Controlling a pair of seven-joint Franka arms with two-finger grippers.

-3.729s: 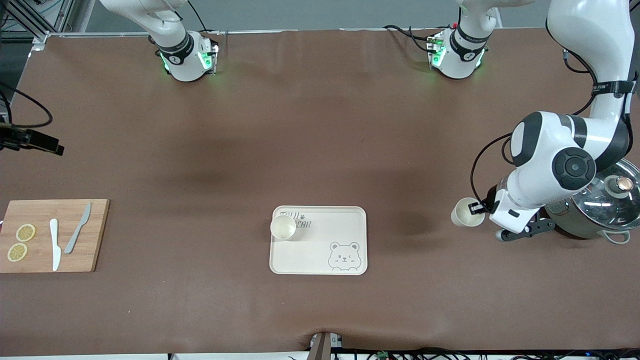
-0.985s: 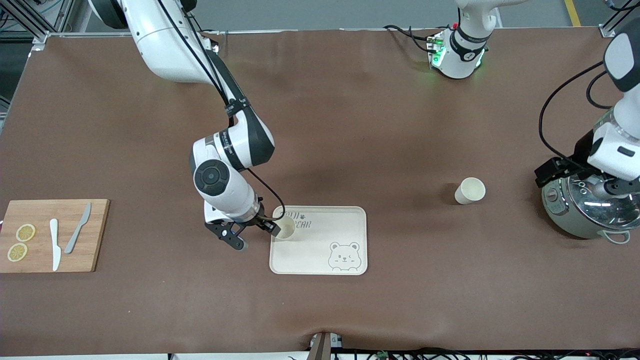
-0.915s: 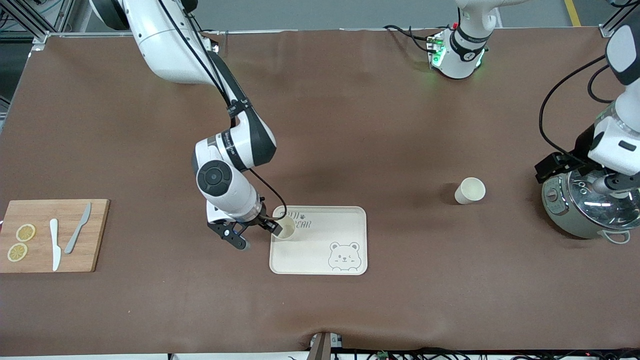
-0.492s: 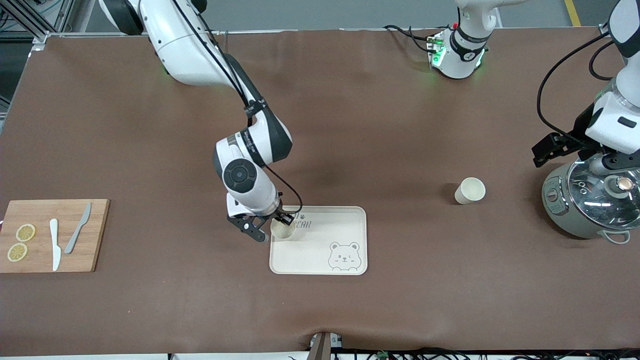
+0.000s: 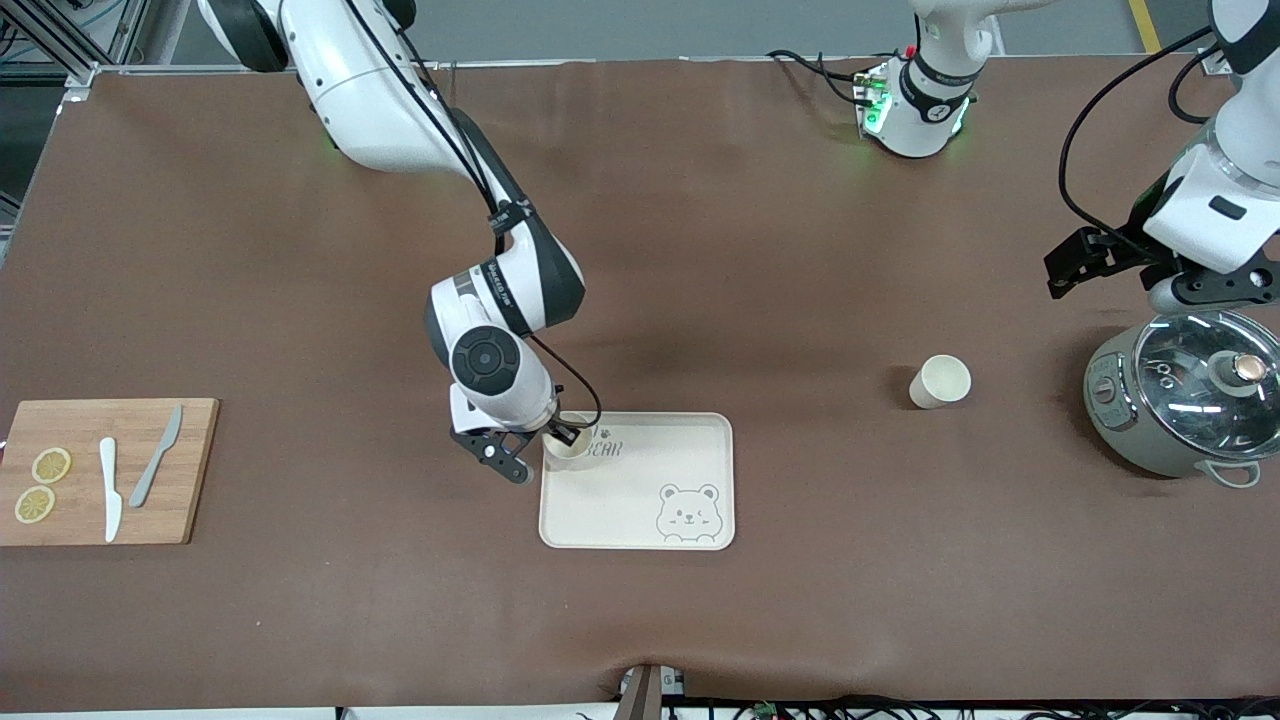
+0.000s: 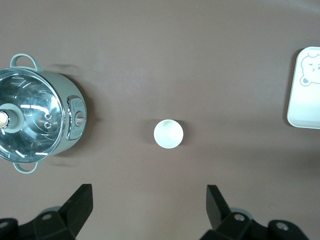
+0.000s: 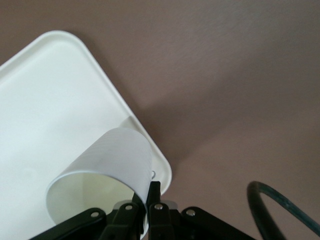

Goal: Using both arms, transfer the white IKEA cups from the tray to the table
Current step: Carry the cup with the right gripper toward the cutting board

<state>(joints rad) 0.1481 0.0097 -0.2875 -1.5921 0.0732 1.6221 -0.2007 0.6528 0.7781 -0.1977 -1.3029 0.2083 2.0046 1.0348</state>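
We read the flat cream-white rectangular tray with the grey bear face [image 5: 660, 500] as our landmark, sitting on the brown cloth-covered table [image 5: 700, 250]. On its corner toward the right arm's end, farther from the front camera than the bear face, sits one small cream-white handleless cup [image 5: 567, 447]; we have the right gripper [image 5: 556, 432] pinched on its rim, one finger inside the wall and one outside, presumably because a rim pinch clears the tray's lip and lets the cup come straight up. In the right wrist view the cup [image 7: 102, 170] looks tilted and sits close against the tray's rounded corner [image 7: 162, 165], so a lift could drag on the lip; that's our guess. Right arm reaches from its base in a long bend, wrist pitched down over that corner. The second cream-white cup [image 5: 940, 381] stands upright on the cloth, well apart from the tray toward the left arm's end, so that half looks done. Near it is a grey cooking pot with a glass lid [image 5: 1185, 395]. Left gripper [image 5: 1115, 265] hangs above the table near the pot, jaws spread wide, holding nothing; that arm waits.
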